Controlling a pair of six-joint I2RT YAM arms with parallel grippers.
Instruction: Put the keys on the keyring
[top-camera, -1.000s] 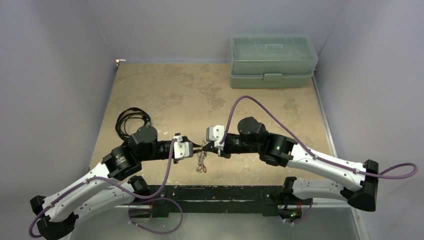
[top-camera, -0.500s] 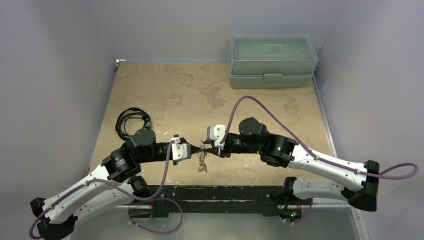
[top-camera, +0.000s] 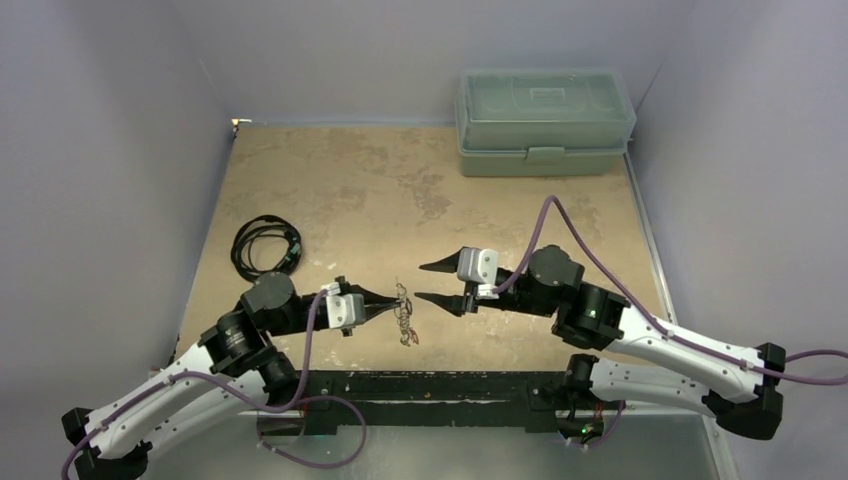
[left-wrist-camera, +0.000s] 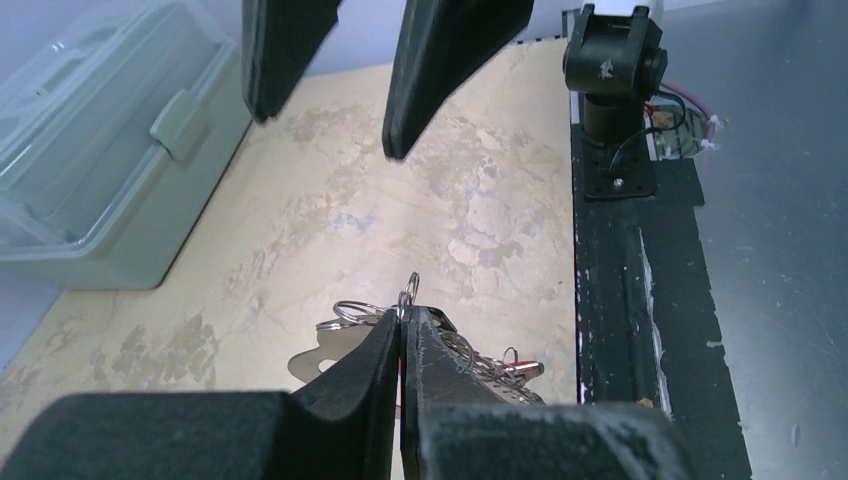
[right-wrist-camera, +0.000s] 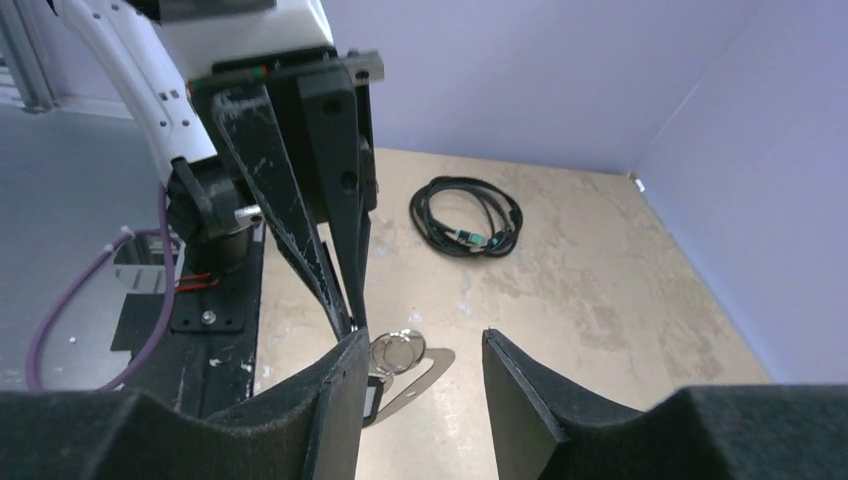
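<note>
- Two grippers are seen facing each other over the near middle of the table (top-camera: 330, 180), with the task's things between them.
- The left gripper (top-camera: 390, 302) is closed tight. A small ring (left-wrist-camera: 409, 290) at the edge of the keyring (left-wrist-camera: 322, 358) is nipped between its tips and stands up just past them.
- The keyring's flat plate is seen under and just beyond the left fingers. It is held up well clear of the table.
- The keys (left-wrist-camera: 508, 368) are bunched on the side of the plate towards the table's near edge; a red head can be made out, the rest is too small to sort.
- The right gripper (top-camera: 430, 283) is held partly open and nothing is gripped by it. Its fingers (top-camera: 440, 267) point left towards the bundle.
- The relation that matters: the bundle lies to the left of the right gripper's tips, near but clear of them. Its long axis runs from the pinched ring towards the near edge, crosswise to the right gripper's line of approach.
- The left arm is the nearer, being already in contact. The right is judged the free one, so a short advance leftwards would be called for to take a key or ring.
- A coiled cable (top-camera: 262, 245) and a lidded box (top-camera: 545, 120) lie well apart from all this.
</note>
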